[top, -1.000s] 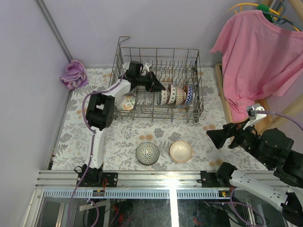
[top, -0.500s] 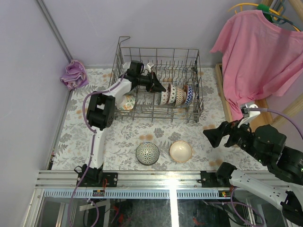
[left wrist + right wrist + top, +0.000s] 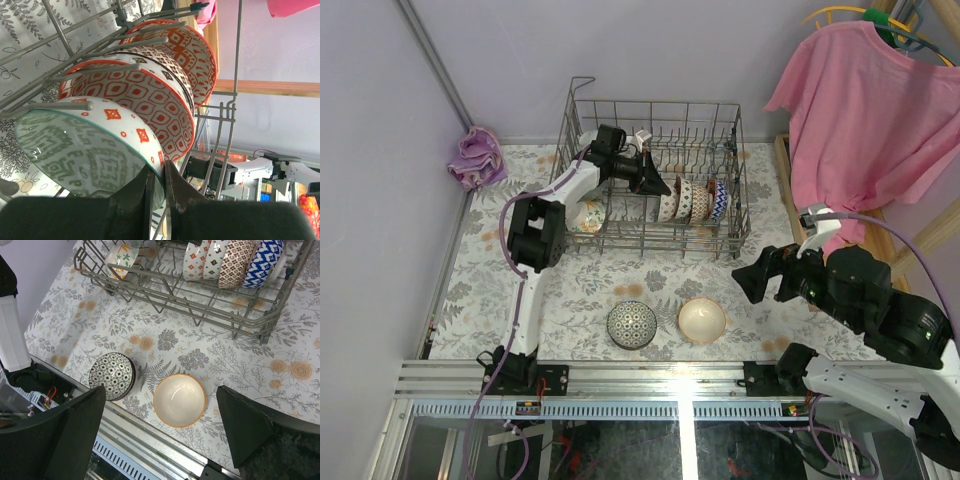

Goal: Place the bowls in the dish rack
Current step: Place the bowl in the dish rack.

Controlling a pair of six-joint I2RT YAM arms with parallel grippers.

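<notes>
Left gripper [image 3: 159,169] pinches green-patterned bowl [image 3: 75,150] by its rim, standing it on edge in the dish rack [image 3: 730,236].
Right gripper [image 3: 162,417] hangs with jaws wide apart over the cream bowl [image 3: 179,400], likely next up.

Left tool [image 3: 159,168] pinching bowl [image 3: 90,150] rim, arm outstretched — right tool [image 3: 161,389] spread wide

dish rack [image 3: 650,243]: grey | dotted bowl [image 3: 112,375]: black-white | plain bowl [image 3: 179,400]: cream | diamond bowl [image 3: 120,127]: orange-on-white, green inside
</notes>
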